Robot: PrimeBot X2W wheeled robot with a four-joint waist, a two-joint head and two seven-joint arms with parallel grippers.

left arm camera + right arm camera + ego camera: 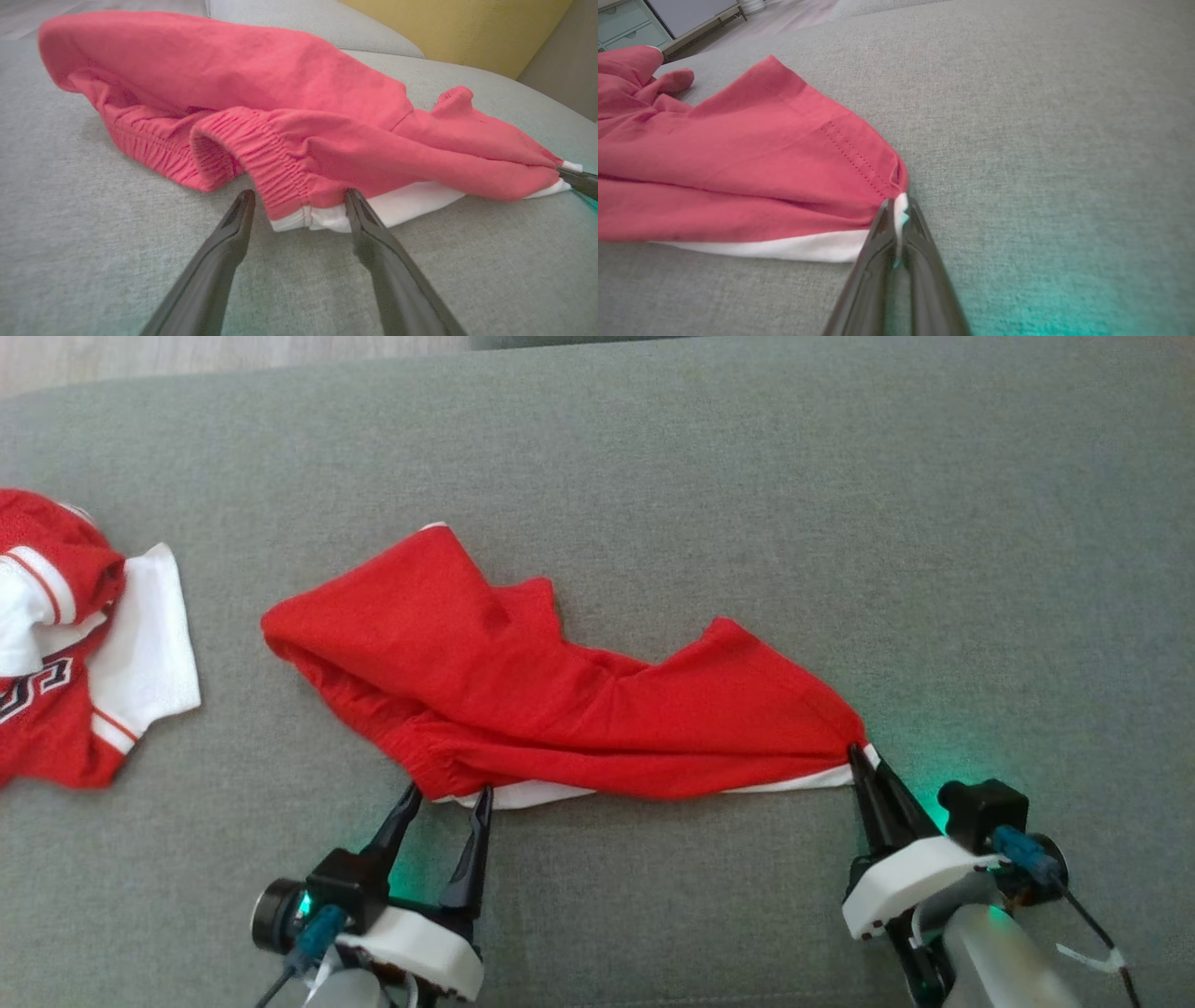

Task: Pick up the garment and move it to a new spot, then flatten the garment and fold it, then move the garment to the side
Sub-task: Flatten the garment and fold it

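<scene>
Red garment (560,709) on grey cushion (747,476), one corner in right pincer (857,754)

broad grey woven upholstered seat (766,467), stretching across the head view. lying rumpled across its middle: red cloth garment (523,700) with gathered elastic waistband and white underlayer along the near edge. well apart at the left: crumpled red-and-white jersey (65,709).

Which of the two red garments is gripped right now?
The plain red shorts at centre: the right gripper pinches their hem corner. The lettered red-and-white jersey lies apart, far left.
</scene>
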